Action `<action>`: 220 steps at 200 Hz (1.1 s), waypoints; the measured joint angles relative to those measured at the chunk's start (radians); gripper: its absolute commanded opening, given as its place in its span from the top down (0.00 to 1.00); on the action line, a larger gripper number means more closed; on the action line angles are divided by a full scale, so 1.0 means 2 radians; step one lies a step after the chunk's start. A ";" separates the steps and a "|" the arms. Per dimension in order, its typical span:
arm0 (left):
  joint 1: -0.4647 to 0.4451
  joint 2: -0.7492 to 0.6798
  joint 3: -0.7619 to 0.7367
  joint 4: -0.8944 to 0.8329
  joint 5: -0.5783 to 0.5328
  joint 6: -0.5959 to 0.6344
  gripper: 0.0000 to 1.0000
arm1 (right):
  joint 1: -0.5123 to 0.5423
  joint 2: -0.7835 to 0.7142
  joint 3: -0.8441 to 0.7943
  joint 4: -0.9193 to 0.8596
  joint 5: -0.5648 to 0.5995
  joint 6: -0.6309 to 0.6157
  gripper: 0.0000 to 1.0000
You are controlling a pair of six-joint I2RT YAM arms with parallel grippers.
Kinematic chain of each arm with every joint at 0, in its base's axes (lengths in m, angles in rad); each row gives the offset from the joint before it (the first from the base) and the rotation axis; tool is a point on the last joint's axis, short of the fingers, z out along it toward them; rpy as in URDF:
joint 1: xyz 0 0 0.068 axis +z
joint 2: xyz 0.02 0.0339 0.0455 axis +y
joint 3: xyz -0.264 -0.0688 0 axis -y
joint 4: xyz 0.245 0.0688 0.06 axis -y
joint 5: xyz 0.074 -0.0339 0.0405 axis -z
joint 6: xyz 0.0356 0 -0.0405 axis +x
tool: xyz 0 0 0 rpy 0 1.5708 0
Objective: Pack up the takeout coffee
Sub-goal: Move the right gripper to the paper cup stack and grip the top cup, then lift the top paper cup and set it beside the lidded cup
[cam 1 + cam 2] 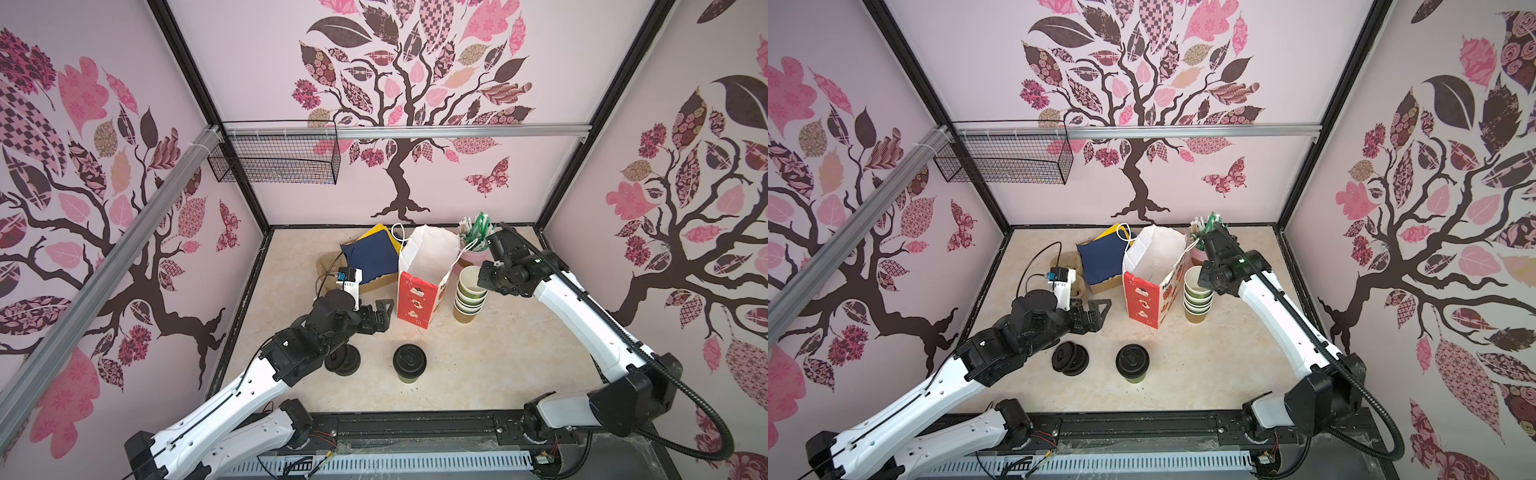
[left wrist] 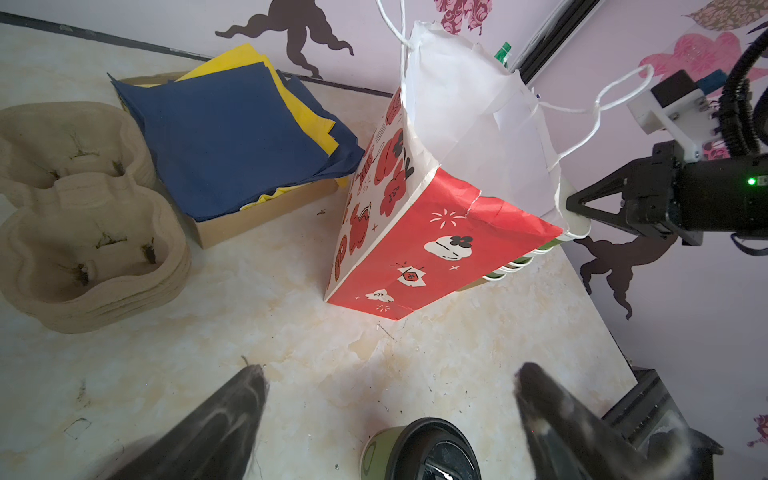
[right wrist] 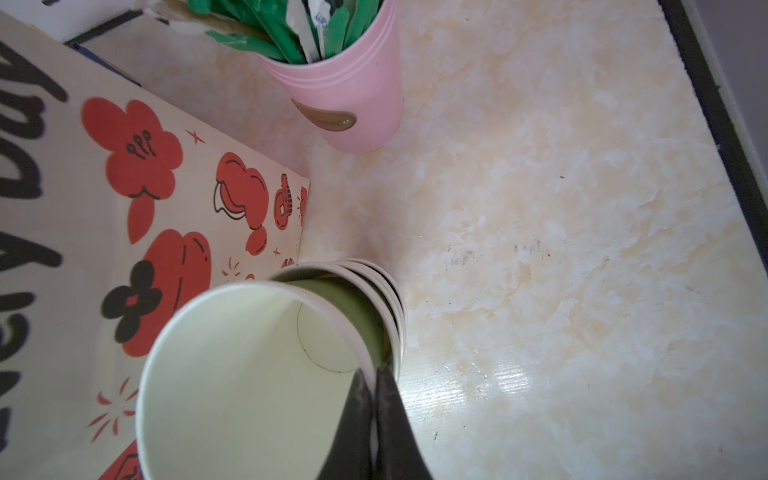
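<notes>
right now, the left pincer (image 2: 390, 386) is hanging over the pale marble table (image 1: 498, 374). its two black fingers (image 2: 245, 399) are spread wide apart, and it is holding nothing. a small green paper cup with a round black lid (image 1: 409, 362) is standing up on the table near that pincer, not touching it. this cup is sitting in front of the tall red and white paper bag with white string handles (image 1: 420, 291), apart from it. just beside the cup, a little pile of loose black plastic lids (image 1: 1070, 358) is lying partly under the left arm.

the right pincer (image 3: 374, 376) is sitting on the right side of the bag. its fingers are pinched tight together on the rim of the top cup (image 3: 249, 374) in a stack of paper cups with no lids and white insides (image 1: 469, 297). one finger is sitting inside that cup and one outside. the top cup is sticking up higher than the rest. the stack is standing just beside the bag.

behind the stack, a pink cup full of green and white sticks (image 3: 353, 99) is standing. on the other side of the bag, a brown cardboard box of dark blue and yellow napkins (image 2: 232, 141) is resting. a stack of brown pulp cup trays (image 2: 83, 216) is sitting next to the box.
</notes>
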 measured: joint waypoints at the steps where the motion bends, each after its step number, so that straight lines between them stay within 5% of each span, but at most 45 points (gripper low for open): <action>1: 0.000 0.000 0.000 0.000 0.000 0.000 0.03 | 0.000 -0.001 0.000 0.000 0.000 0.001 0.98; 95: 0.000 -0.023 -0.003 -0.002 -0.016 -0.013 0.03 | 0.000 -0.049 0.041 -0.011 0.003 0.006 1.00; 149: 0.000 -0.032 -0.024 -0.009 -0.038 -0.036 0.03 | 0.000 -0.119 0.100 -0.068 -0.008 -0.040 1.00; 190: 0.000 -0.039 -0.037 -0.010 -0.055 -0.056 0.03 | 0.018 -0.178 0.025 -0.093 -0.070 -0.058 1.00; 220: 0.001 -0.043 -0.044 -0.012 -0.069 -0.075 0.03 | 0.104 -0.212 -0.051 -0.102 -0.088 -0.057 0.99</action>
